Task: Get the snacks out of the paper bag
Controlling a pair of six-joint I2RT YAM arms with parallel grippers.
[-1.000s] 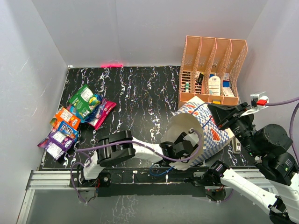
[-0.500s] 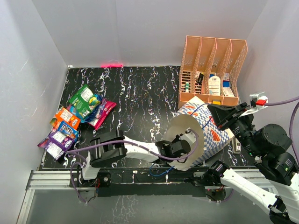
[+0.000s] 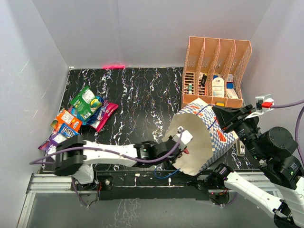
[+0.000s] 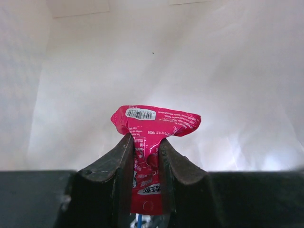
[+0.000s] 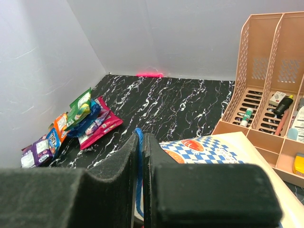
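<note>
Cream paper all round: inside the paper bag [image 3: 216, 135], the left tool [image 4: 146, 142] is clamped on a magenta snack packet [image 4: 156, 118]. The packet looks like light, crinkly, slippery foil, best pinched by its sealed edge. The right tool [image 5: 141, 142] is closed on the blue cord handle [image 5: 138, 180].

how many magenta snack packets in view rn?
2. One magenta packet pinched in the left gripper inside the paper bag; the other on the snack pile at the table's left. More may be hidden.
</note>
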